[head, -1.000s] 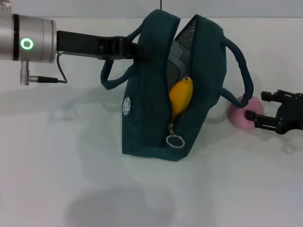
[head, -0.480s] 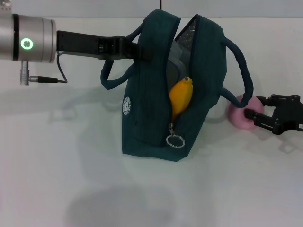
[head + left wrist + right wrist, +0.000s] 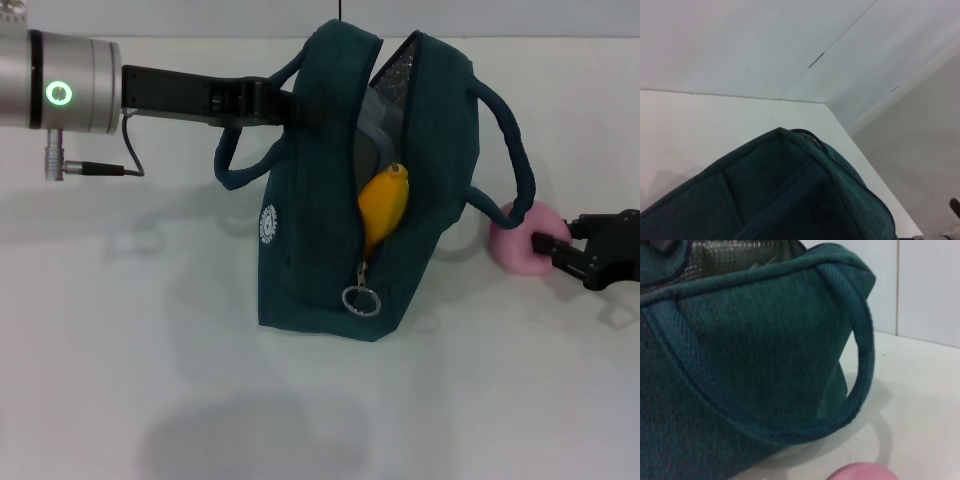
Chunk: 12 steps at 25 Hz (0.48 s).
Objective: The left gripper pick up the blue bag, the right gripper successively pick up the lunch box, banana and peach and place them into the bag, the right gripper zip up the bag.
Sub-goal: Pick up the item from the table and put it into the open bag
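Bag: blue bag point(image 3: 330, 240) is standing upright near the middle of the white table point(image 3: 150, 380), its top gaping open, the silvery lining showing inside.
Bag contents: banana point(image 3: 382, 205) is poking out of the open front slit, tip upward; the pale lunch box point(image 3: 368, 130) is showing just above it within the opening.
Zipper: pull ring point(image 3: 361, 300) is hanging low on the bag's front, with the zip undone above it.
Handles: one loop is drooping on the bag's left side, the other point(image 3: 860, 365) is arching down on the right side toward the peach.
Peach: pink peach point(image 3: 525, 238) is sitting on the table just right of the bag, behind the end of the right handle; in the right wrist view only its top edge point(image 3: 865, 472) is peeking in.
Left pincer point(image 3: 300, 108): reaching in from the left at the bag's upper edge and clenching the rim there, holding that side up.
Right pincer point(image 3: 552, 250): sitting low over the table at the right edge, fingers closing, tips pressing into the peach's right side, pinching it.
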Available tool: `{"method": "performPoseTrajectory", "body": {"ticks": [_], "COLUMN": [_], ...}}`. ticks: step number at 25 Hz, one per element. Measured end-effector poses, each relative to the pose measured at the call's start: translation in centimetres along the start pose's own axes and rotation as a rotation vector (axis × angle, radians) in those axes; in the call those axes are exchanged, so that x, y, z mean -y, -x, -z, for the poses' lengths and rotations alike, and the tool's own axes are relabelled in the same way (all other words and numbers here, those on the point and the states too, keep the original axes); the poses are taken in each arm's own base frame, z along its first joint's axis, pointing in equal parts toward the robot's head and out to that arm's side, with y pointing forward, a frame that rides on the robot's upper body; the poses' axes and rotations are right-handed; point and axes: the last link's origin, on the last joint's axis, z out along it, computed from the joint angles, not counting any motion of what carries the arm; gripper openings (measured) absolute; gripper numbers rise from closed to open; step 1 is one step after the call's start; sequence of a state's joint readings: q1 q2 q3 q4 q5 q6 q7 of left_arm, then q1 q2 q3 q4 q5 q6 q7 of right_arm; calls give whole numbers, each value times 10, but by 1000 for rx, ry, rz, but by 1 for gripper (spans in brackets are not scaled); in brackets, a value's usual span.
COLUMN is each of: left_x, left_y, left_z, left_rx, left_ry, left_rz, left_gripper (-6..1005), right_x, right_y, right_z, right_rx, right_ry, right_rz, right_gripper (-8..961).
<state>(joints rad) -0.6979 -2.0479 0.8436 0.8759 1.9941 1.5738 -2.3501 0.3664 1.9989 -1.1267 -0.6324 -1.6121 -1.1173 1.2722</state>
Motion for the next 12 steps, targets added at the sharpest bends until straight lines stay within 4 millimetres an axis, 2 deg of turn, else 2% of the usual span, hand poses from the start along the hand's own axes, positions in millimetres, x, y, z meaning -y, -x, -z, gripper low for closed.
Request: {"method": "performPoseTrajectory", "body": {"ticks": [6, 12], "left_x": [0, 0], "left_y": [1, 1], "left_z": [0, 0], "left_rx": [0, 0], "left_ry": [1, 1], "left_rz": [1, 2], "left_gripper": [51, 51], "right_x": [6, 15], "right_y": [3, 12], "right_z": [13, 48], "right_rx": [63, 240], "right_ry": [-18, -51], "right_rz": [-41, -117], "right_gripper": [226, 198]}}
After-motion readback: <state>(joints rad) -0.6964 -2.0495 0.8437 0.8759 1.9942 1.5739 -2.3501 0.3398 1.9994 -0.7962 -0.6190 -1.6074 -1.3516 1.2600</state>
